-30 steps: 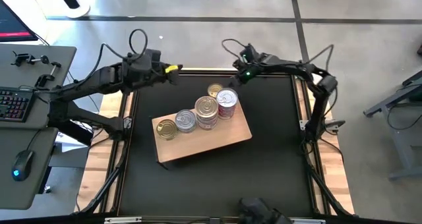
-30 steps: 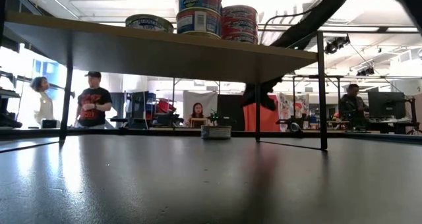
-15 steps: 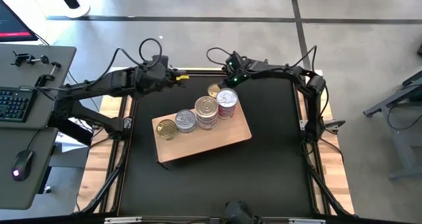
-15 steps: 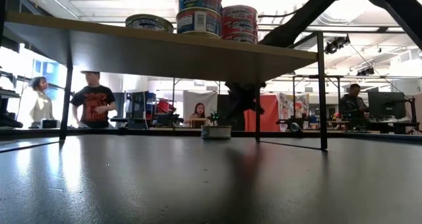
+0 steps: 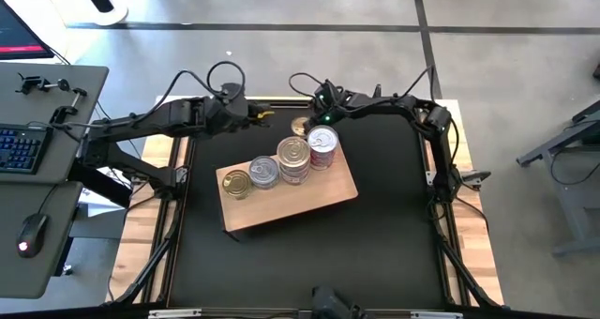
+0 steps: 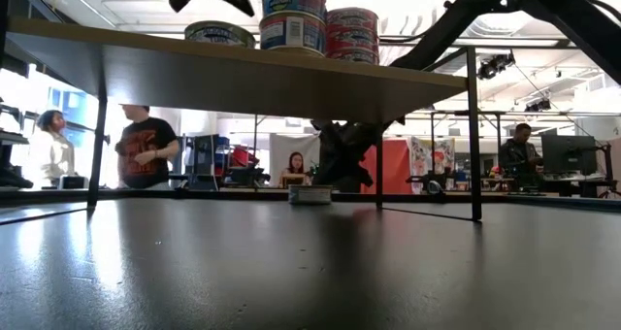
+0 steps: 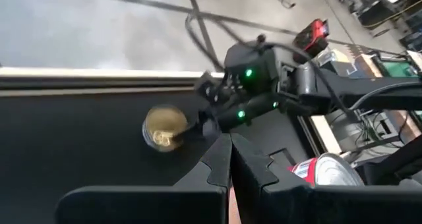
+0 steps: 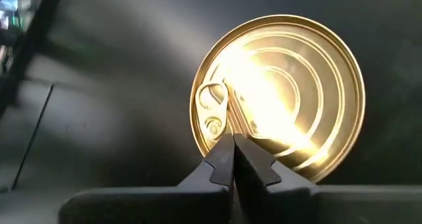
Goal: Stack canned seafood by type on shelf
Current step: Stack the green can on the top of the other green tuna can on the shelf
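A gold tin lies on the black worktop just off the shelf's 12 o'clock edge, directly beneath the closed, empty right end effector, while the left end effector, also closed, hovers at its 9 o'clock.

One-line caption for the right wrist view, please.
Shut right gripper poised directly over a gold-topped tin with a pull tab, sitting on the black tabletop.
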`<move>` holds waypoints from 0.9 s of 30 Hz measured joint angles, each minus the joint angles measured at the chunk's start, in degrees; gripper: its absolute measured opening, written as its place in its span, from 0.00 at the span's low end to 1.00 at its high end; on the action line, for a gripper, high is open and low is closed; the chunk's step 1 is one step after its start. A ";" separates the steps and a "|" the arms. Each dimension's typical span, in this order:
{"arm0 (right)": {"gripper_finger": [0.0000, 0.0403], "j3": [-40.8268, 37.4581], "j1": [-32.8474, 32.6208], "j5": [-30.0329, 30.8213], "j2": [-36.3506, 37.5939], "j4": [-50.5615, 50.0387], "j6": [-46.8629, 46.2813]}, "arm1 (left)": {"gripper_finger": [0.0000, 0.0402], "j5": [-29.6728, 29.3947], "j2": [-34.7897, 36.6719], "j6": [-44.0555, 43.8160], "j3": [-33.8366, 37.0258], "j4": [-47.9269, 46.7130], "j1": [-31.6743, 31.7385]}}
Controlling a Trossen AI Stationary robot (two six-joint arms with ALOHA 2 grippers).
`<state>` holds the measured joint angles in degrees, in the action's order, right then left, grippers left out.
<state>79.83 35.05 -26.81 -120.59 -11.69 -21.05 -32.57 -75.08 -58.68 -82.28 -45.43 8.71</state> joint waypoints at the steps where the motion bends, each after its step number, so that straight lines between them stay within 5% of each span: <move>1: 0.00 0.07 0.03 0.28 -0.07 0.73 -0.88 | 0.00 0.37 -0.08 -0.74 0.00 -0.52 0.00; 10: 0.00 0.72 0.09 -4.92 -0.07 2.97 -1.00 | 0.00 2.03 -0.41 -1.00 -0.02 -1.55 0.00; 19: 0.00 0.76 1.64 5.73 -0.33 5.37 -2.81 | 0.00 2.00 -0.60 -1.94 -0.02 -5.12 0.00; 27: 0.00 1.03 1.99 2.44 -2.84 3.99 -1.91 | 0.00 2.00 -1.18 -2.61 -0.02 -4.98 0.00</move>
<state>80.86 37.04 -24.37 -123.44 -7.70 -22.96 -30.57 -76.26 -61.30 -82.30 -50.41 8.71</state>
